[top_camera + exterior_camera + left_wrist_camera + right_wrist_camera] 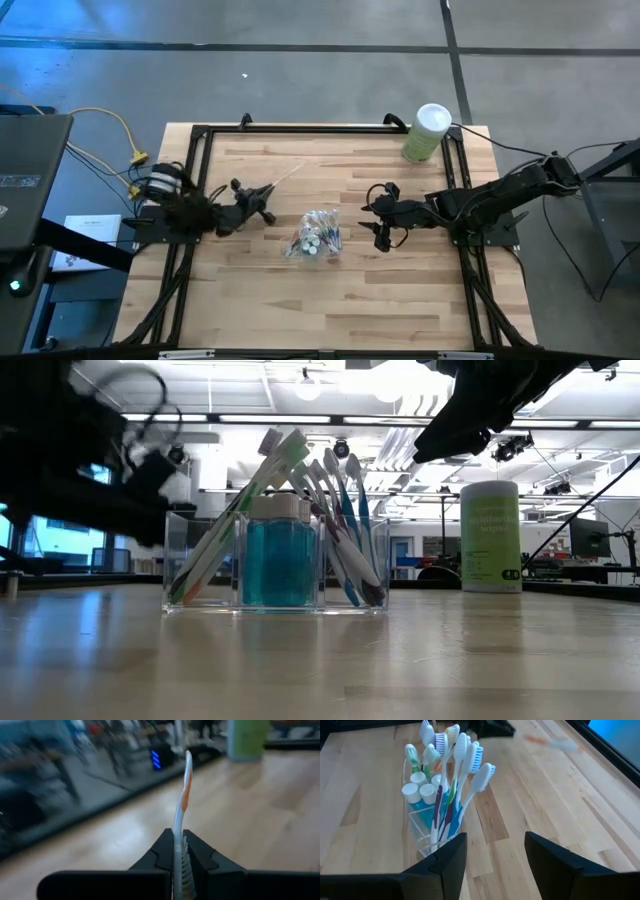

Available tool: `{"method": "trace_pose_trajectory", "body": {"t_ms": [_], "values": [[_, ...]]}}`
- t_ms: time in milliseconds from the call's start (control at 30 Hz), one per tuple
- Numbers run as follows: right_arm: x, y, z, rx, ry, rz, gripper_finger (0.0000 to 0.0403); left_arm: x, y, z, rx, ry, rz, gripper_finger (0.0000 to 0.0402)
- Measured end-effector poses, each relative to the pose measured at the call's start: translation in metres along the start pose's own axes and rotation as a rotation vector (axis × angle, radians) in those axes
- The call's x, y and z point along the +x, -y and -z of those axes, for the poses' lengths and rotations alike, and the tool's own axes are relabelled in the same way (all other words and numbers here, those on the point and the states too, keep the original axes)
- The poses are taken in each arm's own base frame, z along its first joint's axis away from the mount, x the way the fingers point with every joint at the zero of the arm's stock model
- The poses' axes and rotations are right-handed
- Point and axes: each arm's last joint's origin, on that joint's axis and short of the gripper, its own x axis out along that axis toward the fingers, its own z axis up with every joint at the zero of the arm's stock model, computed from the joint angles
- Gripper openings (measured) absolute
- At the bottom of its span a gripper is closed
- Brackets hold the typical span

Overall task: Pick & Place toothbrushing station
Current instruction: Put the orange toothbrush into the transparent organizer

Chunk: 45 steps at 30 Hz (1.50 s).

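The clear holder stands mid-table, packed with pastel toothbrushes and white-capped tubes over a blue block. My left gripper, left of the holder, is shut on a white and orange toothbrush. That brush sticks out from the fingers toward the far right. My right gripper hangs open just right of the holder, with nothing between its fingers. My left gripper pinches the toothbrush between its two fingers at the bristle end; the bristles show right between the fingers. The brush lies along the fingers and its handle reaches out past them, with the free end raised off the table.
A tall green canister with a white lid stands at the table's far right corner. A black frame borders the wooden top. Bare wood lies near the front edge. A laptop and cables sit off the table's left side.
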Motion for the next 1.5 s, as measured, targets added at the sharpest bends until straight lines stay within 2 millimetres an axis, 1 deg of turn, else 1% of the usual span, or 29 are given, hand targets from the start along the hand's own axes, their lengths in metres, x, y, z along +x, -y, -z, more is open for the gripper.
{"method": "trace_pose_trajectory", "body": {"t_ms": [167, 267, 467, 533, 667, 800, 933, 1000, 1067, 1267, 1500], "values": [[0.0, 0.0, 0.0, 0.006, 0.0, 0.0, 0.0191, -0.03, 0.008, -0.03, 0.096, 0.096, -0.114, 0.0011], [0.0, 0.0, 0.0, 0.016, 0.001, -0.001, 0.0191, -0.051, 0.009, -0.051, 0.102, 0.128, -0.115, 0.0011], [0.0, -0.001, -0.001, 0.023, 0.008, -0.001, 0.0191, -0.091, 0.006, -0.09, 0.02, 0.187, 0.038, 0.0011], [0.0, -0.001, -0.001, 0.025, 0.014, -0.003, 0.0191, -0.102, 0.005, -0.102, 0.023, 0.202, 0.089, 0.0011], [0.0, -0.001, -0.001, 0.032, 0.013, -0.005, 0.0191, -0.118, 0.011, -0.127, 0.104, 0.176, 0.097, 0.0011], [0.0, -0.001, -0.001, 0.032, 0.011, -0.005, 0.0191, -0.132, 0.026, -0.152, 0.206, 0.189, 0.145, 0.0011], [0.0, -0.001, -0.001, 0.032, 0.012, -0.005, 0.0191, -0.14, 0.043, -0.171, 0.315, 0.197, 0.163, 0.0011], [0.0, -0.001, -0.001, 0.032, 0.012, -0.005, 0.0191, -0.14, 0.048, -0.18, 0.313, 0.207, 0.169, 0.0011], [0.0, -0.001, -0.001, 0.032, 0.011, -0.005, 0.0191, -0.141, 0.053, -0.186, 0.346, 0.252, 0.201, 0.0011], [0.0, -0.001, -0.001, 0.032, 0.01, -0.006, 0.0191, -0.145, 0.065, -0.194, 0.551, 0.463, 0.325, 0.0012], [0.0, -0.001, -0.001, 0.048, 0.01, -0.005, 0.0191, -0.147, 0.069, -0.199, 0.872, 0.637, 0.309, 0.0013]]}}
